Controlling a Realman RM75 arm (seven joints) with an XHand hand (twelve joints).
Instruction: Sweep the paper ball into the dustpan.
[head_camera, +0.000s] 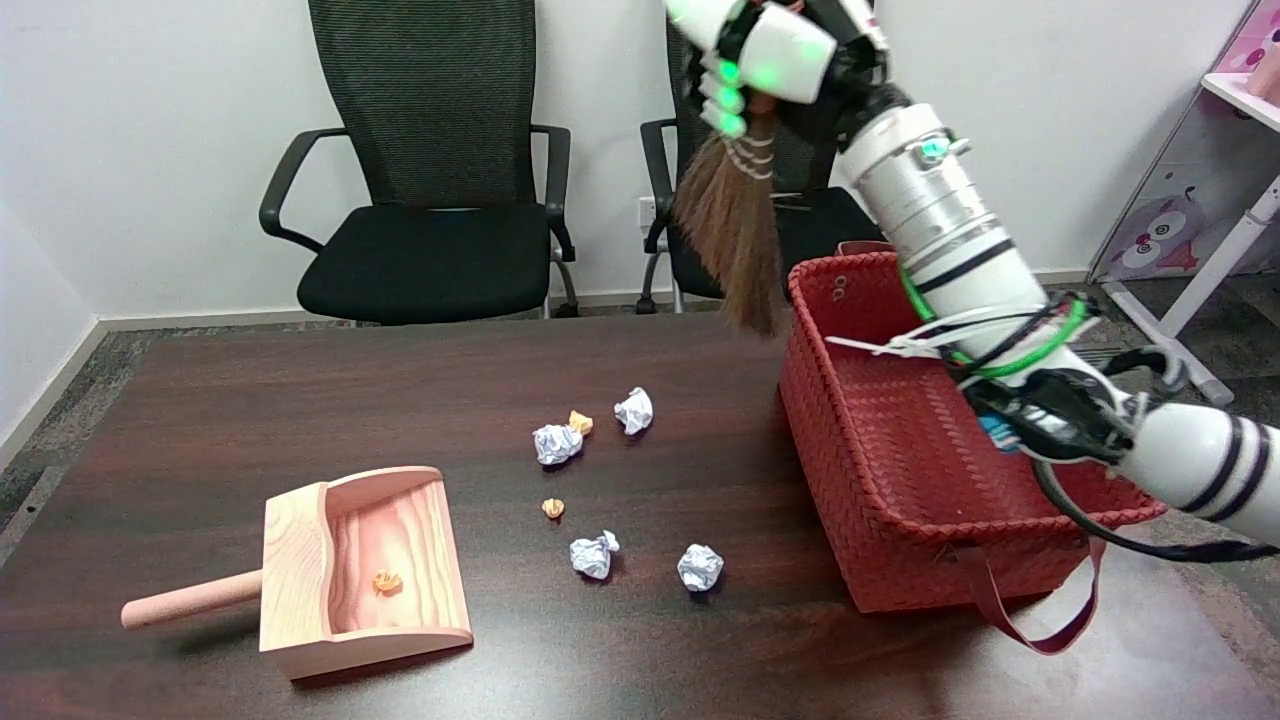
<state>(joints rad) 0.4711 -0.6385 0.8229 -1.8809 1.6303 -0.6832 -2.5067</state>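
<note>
— What sort of place are we looking at?

— An office or meeting room, we would say. Two black mesh office chairs with armrests stand at the far side of a dark wood-grain surface, against a plain white wall.

— Anything else we can see?

— A wall socket between the chairs, a speckled floor, and at the far right a pink-and-white shelf unit with a cartoon picture on it.

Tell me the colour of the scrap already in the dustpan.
Orange scrap, in the pale wooden dustpan; the head view shows it.
</note>
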